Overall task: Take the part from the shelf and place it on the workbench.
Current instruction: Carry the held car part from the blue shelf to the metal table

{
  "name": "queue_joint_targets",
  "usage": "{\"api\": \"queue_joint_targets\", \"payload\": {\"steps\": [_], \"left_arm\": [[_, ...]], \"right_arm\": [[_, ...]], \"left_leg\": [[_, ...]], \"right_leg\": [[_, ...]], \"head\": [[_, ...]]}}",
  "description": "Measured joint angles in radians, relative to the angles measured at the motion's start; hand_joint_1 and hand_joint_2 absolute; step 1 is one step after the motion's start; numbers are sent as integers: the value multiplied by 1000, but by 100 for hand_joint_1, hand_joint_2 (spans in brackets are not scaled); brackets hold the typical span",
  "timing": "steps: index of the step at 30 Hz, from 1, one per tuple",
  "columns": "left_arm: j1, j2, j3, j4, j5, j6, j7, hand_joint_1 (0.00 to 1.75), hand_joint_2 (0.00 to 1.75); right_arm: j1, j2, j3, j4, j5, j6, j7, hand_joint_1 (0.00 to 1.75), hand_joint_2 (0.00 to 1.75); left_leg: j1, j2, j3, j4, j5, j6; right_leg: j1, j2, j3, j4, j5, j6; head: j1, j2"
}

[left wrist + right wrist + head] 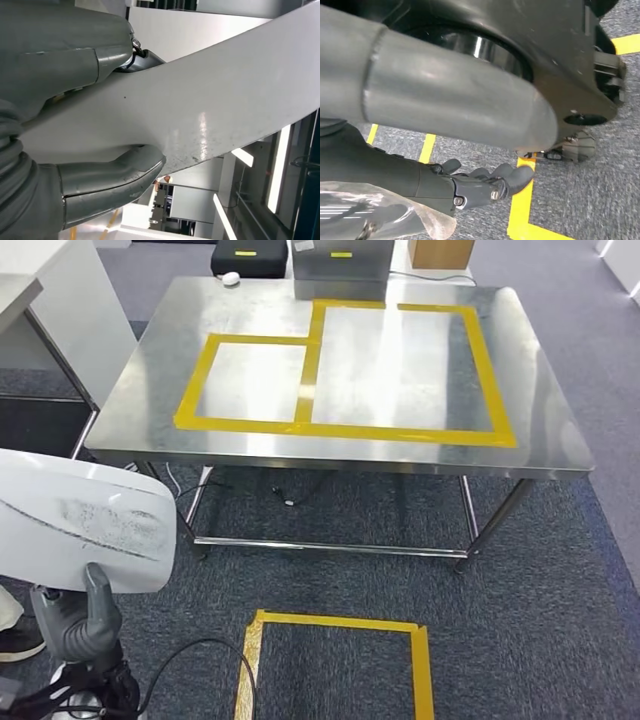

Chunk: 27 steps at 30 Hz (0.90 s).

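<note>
At lower left of the head view, the left hand (79,620) grips the white curved part (75,520) (thumb and fingers (113,177) clamp opposite faces in the left wrist view). The part is well short of the steel workbench (136,400), marked with yellow tape. The right hand (486,185) holds nothing, fingers loosely extended over taped carpet.
</note>
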Motion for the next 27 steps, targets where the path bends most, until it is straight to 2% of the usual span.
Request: {"api": "queue_joint_targets", "payload": {"steps": [1, 2, 3, 5, 6, 7, 8, 10, 11, 12, 13, 16, 17, 18, 20, 21, 22, 23, 24, 25, 26, 27], "left_arm": [[0, 0, 0, 0, 0, 0, 0, 175, 175], [-1, -1, 0, 0, 0, 0, 0, 175, 175], [-1, -1, 0, 0, 0, 0, 0, 175, 175], [-1, -1, 0, 0, 0, -1, 0, 175, 175], [0, -1, 0, 0, 0, -1, 0, 175, 175], [3, -1, 0, 0, -1, -3, 0, 175, 175], [6, -1, 0, 0, -2, -5, 0, 175, 175], [10, -2, 0, 0, -3, -12, 0, 175, 175], [10, -2, 0, 0, -3, -14, 0, 175, 175], [10, -3, 0, 0, -4, -17, 0, 175, 175], [10, -3, 0, 0, -4, -18, 0, 175, 175], [10, -4, 0, 0, -6, -22, 0, 175, 175], [9, -5, 1, 0, -6, -23, 0, 175, 175], [9, -4, 1, 0, -7, -24, 0, 175, 175], [10, -4, 1, 0, -7, -26, 0, 175, 175], [10, -4, 1, 0, -7, -27, 0, 175, 175], [11, -4, 1, 0, -8, -28, 0, 175, 175], [11, -4, 1, 0, -9, -29, 0, 175, 175], [11, -4, 1, 0, -10, -30, 0, 175, 175], [11, -4, 1, 0, -12, -30, 0, 175, 175], [11, -4, 1, 0, -13, -30, 0, 175, 175], [11, -5, 1, 0, -14, -31, 0, 175, 175]], "right_arm": [[0, 0, 0, 0, 1, 0, 1, 0, 0], [-1, 0, 0, 0, 1, 0, 1, 0, 0], [-2, 0, 0, 0, 2, 0, 1, 0, 0], [-2, 0, 0, 0, 3, 0, 1, 0, 0], [-1, 0, 0, 0, 3, 0, 1, 0, 0], [1, 0, 0, 0, 4, 1, 1, 0, 0], [3, 0, 0, 0, 4, 1, 1, 0, 0], [5, 0, 0, 0, 5, 1, 1, 0, 0], [4, 0, 0, 1, 5, 1, 1, 0, 0], [3, 0, 0, 1, 5, 1, 1, 0, 0], [3, 0, 0, 2, 6, 2, 1, 0, 0], [7, 0, 0, 1, 8, 1, 2, 0, 0], [7, 0, 0, 1, 8, 1, 2, 0, 0], [6, 0, 0, 1, 8, 1, 2, 0, 0], [4, 0, 0, 1, 8, 1, 2, 0, 0], [4, 0, 0, 1, 8, 1, 2, 0, 0], [5, 0, 0, 1, 8, 1, 2, 0, 0], [6, 0, 0, 1, 9, 1, 2, 0, 0], [6, 0, 0, 1, 9, 0, 2, 0, 0], [6, 0, 0, 1, 9, 0, 2, 0, 0], [5, 0, 0, 1, 10, 0, 2, 0, 0], [4, 0, 0, 1, 10, 0, 2, 0, 0]], "left_leg": [[1, 0, 6, -4, 0, 7], [2, 1, 13, -5, -2, 12], [3, 3, 17, -7, -3, 16], [3, 5, 21, -6, -9, 20], [3, 5, 24, -6, -13, 21], [3, 5, 30, -6, -18, 20], [3, 5, 39, -6, -25, 18], [5, 4, 61, -6, -41, 11], [4, 4, 68, -6, -48, 6], [4, 5, 72, -6, -54, -1], [3, 5, 75, -6, -57, -7], [3, 6, 73, 16, -58, -20], [3, 6, 55, 50, -57, -23], [4, 6, 23, 104, -64, -26], [4, 6, -56, 227, -108, -30], [3, 6, -89, 268, -134, -30], [3, 6, -109, 281, -145, -28], [1, 6, -113, 263, -133, -23], [-2, 6, -104, 215, -96, -15], [-8, 7, -87, 150, -43, -5], [-16, 8, -73, 98, -10, 4], [-23, 7, -62, 56, 10, 13]], "right_leg": [[-1, -1, -2, 15, -5, 5], [-2, -1, -17, 43, -23, 9], [-3, -2, -45, 92, -49, 13], [-3, -2, -121, 219, -102, 18], [-3, -2, -154, 263, -112, 19], [-4, -3, -170, 273, -102, 19], [-6, -3, -166, 244, -70, 20], [-9, -5, -124, 121, 13, 22], [-9, -7, -104, 65, 31, 19], [-7, -9, -91, 33, 39, 12], [-4, -9, -86, 23, 33, 4], [-4, -10, -67, 15, 36, -20], [-5, -11, -58, 12, 34, -25], [-5, -11, -50, 9, 31, -31], [-1, -11, -36, 7, 18, -41], [2, -10, -27, 7, 10, -44], [5, -8, -17, 7, 2, -46], [7, -7, -5, 7, -6, -47], [10, -6, 9, 7, -15, -47], [11, -5, 17, 6, -24, -47], [12, -4, 28, 6, -32, -44], [11, -4, 31, 5, -40, -40]], "head": [[2, 0], [5, 0], [7, 0], [12, 0], [12, 0], [12, 0], [12, 0], [13, 0], [13, 0], [13, 0], [13, 0], [11, 0], [11, 0], [10, 0], [10, 0], [10, 0], [10, 0], [10, 0], [11, 0], [11, 0], [12, 0], [13, 0]]}}
